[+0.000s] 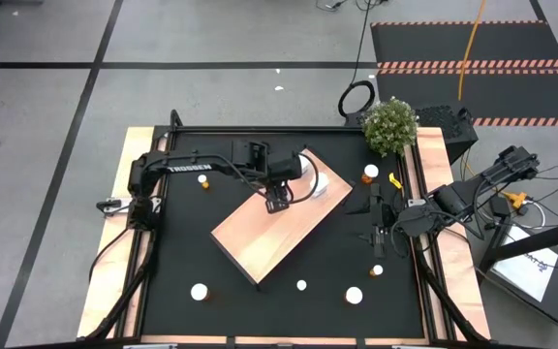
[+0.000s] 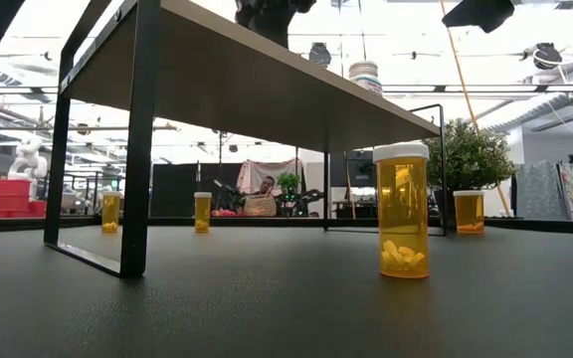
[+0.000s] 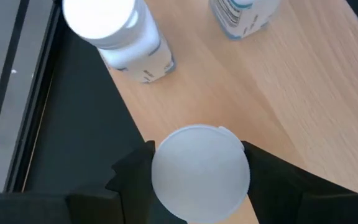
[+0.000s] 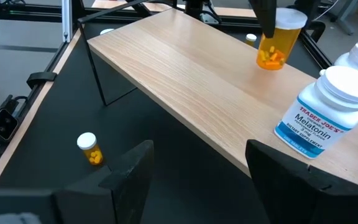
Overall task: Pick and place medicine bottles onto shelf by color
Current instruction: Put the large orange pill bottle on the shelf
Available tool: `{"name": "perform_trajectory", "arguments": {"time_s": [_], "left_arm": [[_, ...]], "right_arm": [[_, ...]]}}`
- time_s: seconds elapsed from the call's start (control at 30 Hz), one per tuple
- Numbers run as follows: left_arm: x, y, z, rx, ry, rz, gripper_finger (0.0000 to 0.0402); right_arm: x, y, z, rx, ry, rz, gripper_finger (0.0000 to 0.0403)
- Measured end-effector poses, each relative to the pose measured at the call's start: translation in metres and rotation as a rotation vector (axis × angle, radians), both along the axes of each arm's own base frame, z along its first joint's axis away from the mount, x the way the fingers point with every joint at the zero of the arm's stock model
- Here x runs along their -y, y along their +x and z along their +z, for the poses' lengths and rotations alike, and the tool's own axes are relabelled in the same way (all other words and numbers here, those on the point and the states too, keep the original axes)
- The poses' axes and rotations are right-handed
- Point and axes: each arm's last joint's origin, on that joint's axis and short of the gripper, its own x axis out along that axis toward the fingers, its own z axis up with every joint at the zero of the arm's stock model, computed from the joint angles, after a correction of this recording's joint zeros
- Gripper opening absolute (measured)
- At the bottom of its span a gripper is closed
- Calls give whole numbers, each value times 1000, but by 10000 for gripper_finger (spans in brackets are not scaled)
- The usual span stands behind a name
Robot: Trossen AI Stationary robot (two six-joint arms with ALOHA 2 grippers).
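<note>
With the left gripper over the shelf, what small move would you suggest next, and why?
Probably lower it: the left gripper is shut on an orange bottle that appears just above the shelf, beside two white bottles, so setting it down before opening seems safest.

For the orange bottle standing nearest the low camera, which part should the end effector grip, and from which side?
Probably grip the orange bottle across its white cap or the top of its round body, coming straight down from above. It stands upright on the mat with open space all around, beside the shelf, not under it.
</note>
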Motion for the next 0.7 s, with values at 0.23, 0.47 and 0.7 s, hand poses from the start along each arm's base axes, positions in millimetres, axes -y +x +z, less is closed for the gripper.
{"name": "perform_trajectory", "arguments": {"time_s": [0.23, 0.47, 0.7], "left_arm": [[-5, 3, -5, -5, 3, 0, 218], [-10, 3, -5, -7, -20, -17, 218], [-16, 5, -4, 18, -20, -12, 218]], "right_arm": [[0, 0, 0, -2, 5, -3, 251], [0, 0, 0, -3, 4, -3, 251], [0, 0, 0, -3, 5, -4, 251]]}}
